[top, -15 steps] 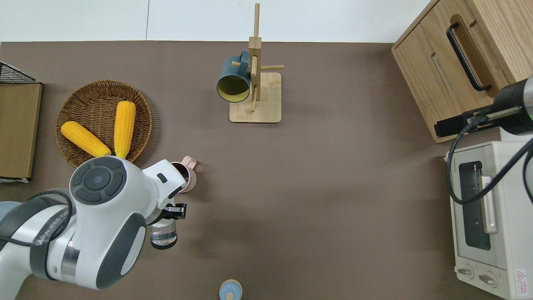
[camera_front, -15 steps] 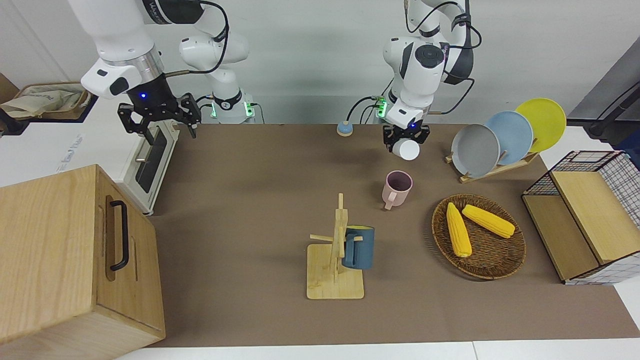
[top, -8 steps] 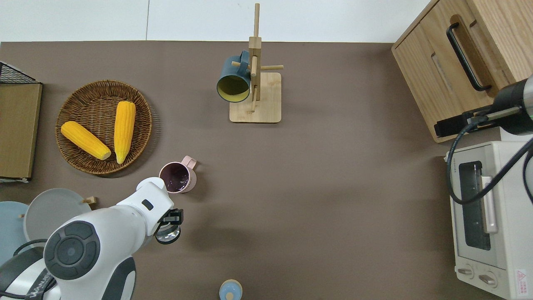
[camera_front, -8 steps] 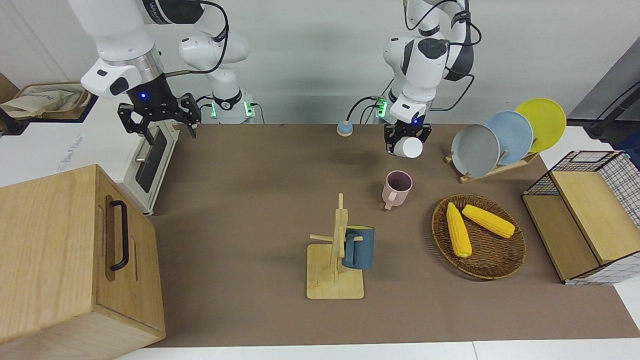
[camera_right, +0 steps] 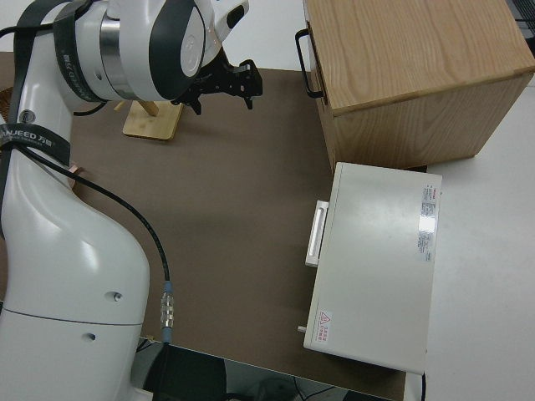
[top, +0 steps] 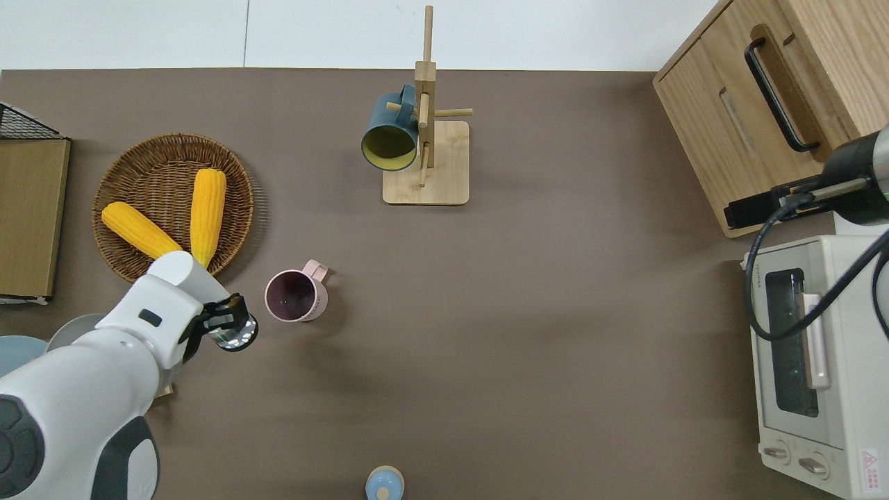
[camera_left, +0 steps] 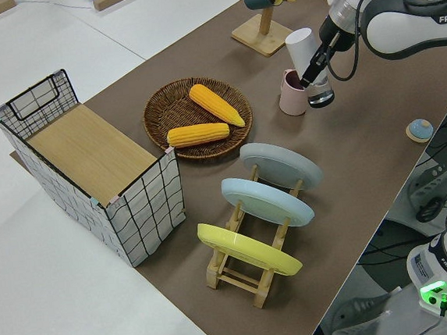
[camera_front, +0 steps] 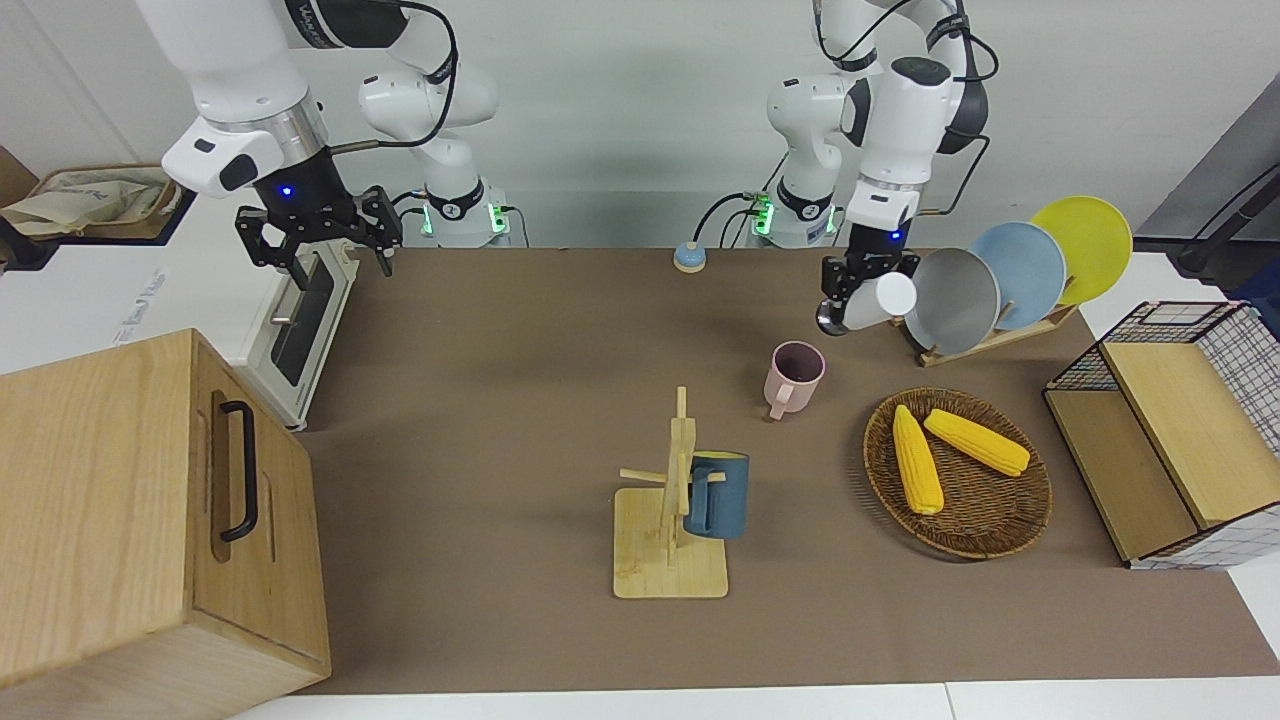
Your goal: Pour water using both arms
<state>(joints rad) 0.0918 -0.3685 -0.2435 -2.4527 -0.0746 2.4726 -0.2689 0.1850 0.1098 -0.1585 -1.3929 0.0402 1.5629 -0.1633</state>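
Brown matting [top: 555, 312] covers the table, and we see its widest bare stretch running from the pink mug [top: 294, 301] across to the white toaster oven [top: 809, 389] at the right arm's end. At that same end the wooden cabinet [camera_front: 150, 520] sits on the corner farthest from the robots, its black handle turned toward the open stretch. At the left arm's end we find a wire-sided wooden box [camera_front: 1180, 440], then a plate rack [camera_left: 254, 243] holding 3 plates along the edge nearest the robots, and a wicker basket [top: 132, 173] with 2 corn cobs [top: 207, 212]. A wooden mug stand [top: 425, 160] carrying a dark blue mug [top: 389, 135] stands toward the table's edge farthest from the robots, well apart from everything else. A small blue knob [top: 384, 482] lies at the edge nearest the robots.

We see the left arm bent low over the mat, its left gripper [top: 226, 326] pinching a white container with a clear end, tilted with its mouth turned toward the pink mug. The container hangs over bare mat just beside the mug, between it and the plate rack. The right arm is parked, and the fingers of the right gripper [camera_front: 318, 235] are spread with nothing between them.
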